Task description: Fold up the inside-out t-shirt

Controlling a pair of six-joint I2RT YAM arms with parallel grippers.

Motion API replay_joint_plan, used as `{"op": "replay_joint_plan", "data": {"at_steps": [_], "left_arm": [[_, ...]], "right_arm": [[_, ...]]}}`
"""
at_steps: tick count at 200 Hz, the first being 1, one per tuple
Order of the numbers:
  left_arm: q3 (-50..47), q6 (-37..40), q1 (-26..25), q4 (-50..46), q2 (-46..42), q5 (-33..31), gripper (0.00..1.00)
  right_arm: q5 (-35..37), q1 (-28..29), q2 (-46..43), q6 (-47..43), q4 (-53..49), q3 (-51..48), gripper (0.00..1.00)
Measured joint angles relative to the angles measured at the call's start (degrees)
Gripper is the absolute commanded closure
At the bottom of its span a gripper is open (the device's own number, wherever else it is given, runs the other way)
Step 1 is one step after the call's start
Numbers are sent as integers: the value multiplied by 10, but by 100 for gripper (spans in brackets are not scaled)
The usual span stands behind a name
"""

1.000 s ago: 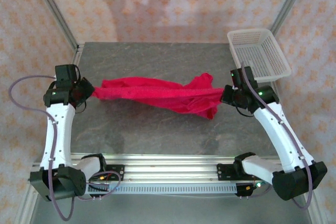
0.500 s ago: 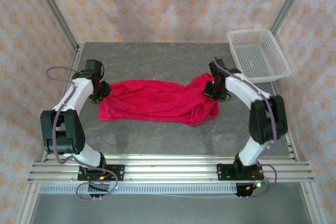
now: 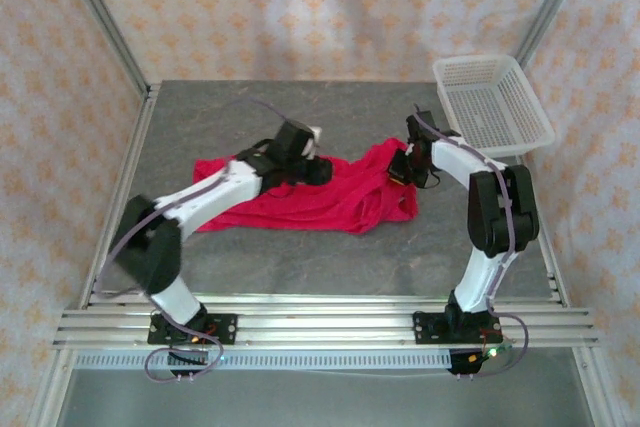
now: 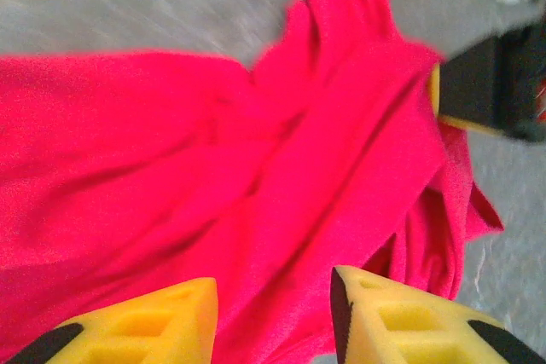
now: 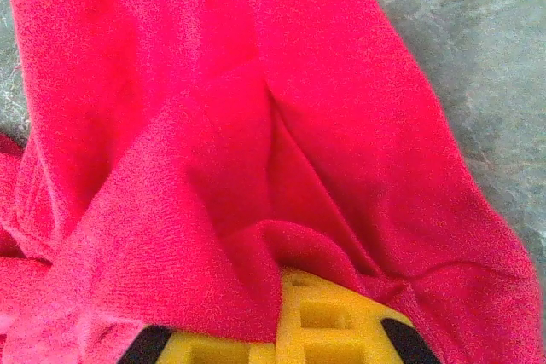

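Bare tabletop [image 3: 300,257] near and far of the crumpled t-shirt [image 3: 340,202]; white basket [image 3: 495,107] at the far-right corner.

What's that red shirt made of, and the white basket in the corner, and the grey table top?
The t-shirt looks like soft matte knit cloth: it bunches into loose folds, with a fine fuzzy texture up close. The basket looks like thin white plastic, moulded as open mesh. The table top is grey and mottled like stone; real stone or laminate, I cannot tell.
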Motion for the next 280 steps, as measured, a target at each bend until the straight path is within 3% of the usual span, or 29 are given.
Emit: {"op": "replay_joint_plan", "data": {"at_steps": [32, 74, 82, 97, 105, 133, 178, 185, 202, 221, 259, 280], "left_arm": [[48, 13, -26, 11, 117, 46, 49], [106, 19, -38, 20, 193, 79, 50], [111, 16, -38, 24, 200, 86, 57], [116, 10, -38, 28, 211, 97, 89], [120, 10, -38, 28, 216, 101, 100], [147, 15, -37, -2, 219, 99, 100], [155, 9, -7, -5, 193, 102, 100], [155, 7, -5, -1, 191, 106, 100], [155, -2, -5, 5, 193, 115, 100], [155, -14, -6, 5, 201, 116, 100], [155, -31, -5, 6, 219, 116, 100], [155, -40, -3, 7, 222, 118, 100]], "right_arm": [[-13, -4, -11, 4, 12, -14, 100], [-17, -4, -12, 4, 19, -21, 100], [-17, -4, -12, 4, 19, -21, 100], [-17, -4, -13, 4, 20, -23, 100], [-17, -4, -15, 3, 20, -24, 100], [13, -5, -24, -12, 7, -26, 100], [155, -5, -43, -40, -57, -25, 100], [156, -5, -45, -42, -60, -25, 98], [152, -4, -54, -37, -68, -24, 79], [154, 6, -78, -31, -80, -24, 71], [142, 81, -163, 0, -80, -24, 70], [122, 120, -169, 25, -66, -24, 75]]}}
